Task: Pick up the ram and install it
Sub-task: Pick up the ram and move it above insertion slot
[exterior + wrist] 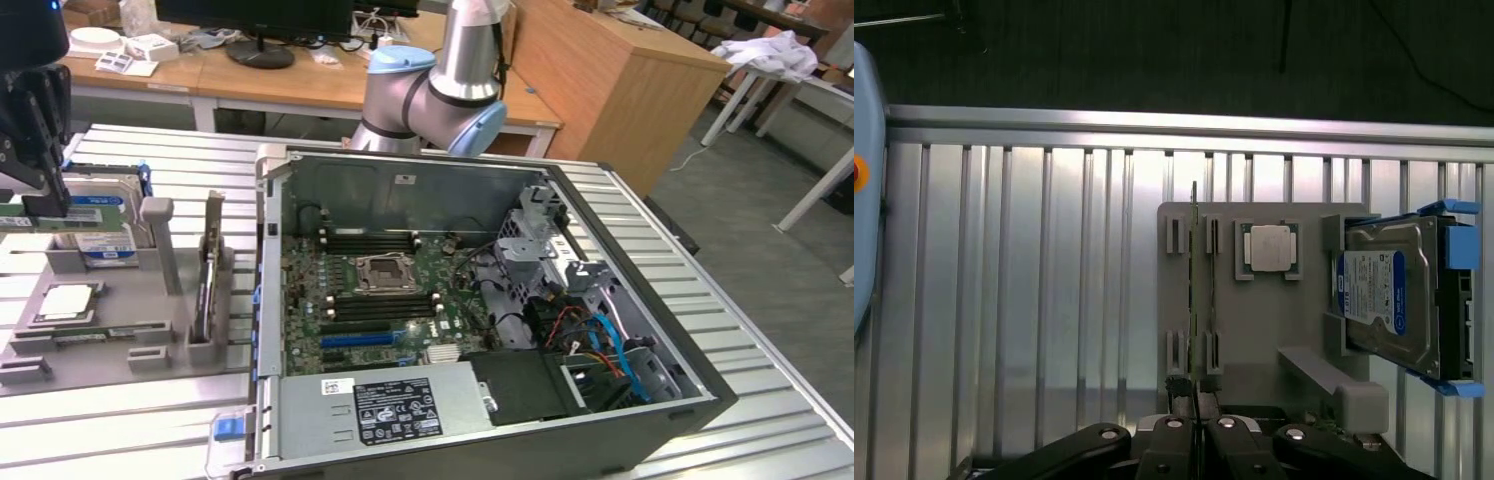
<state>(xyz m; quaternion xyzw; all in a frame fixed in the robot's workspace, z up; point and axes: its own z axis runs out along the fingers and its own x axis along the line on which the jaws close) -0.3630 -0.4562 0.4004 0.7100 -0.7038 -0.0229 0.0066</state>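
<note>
My black gripper point(40, 203) hangs at the exterior view's far left, raised above the grey parts holder point(134, 335). It is shut on the ram point(91, 221), a long thin green stick lying level under the fingers. In the wrist view the ram point(1194, 300) shows edge-on as a thin line running out from between the closed fingers of the gripper point(1195, 428), over the holder's slots point(1212, 235). The open computer case point(274, 250) lies to the exterior view's right, its motherboard point(334, 300) facing up with black ram slots point(367, 240) beside the processor socket.
The holder also carries a silver processor chip point(1269, 245) and a hard drive with a blue label point(1389, 295). A thin upright board point(211, 270) stands in the holder near the case wall. The ribbed metal table point(1034, 300) surrounds everything. The arm's base point(434, 100) stands behind the case.
</note>
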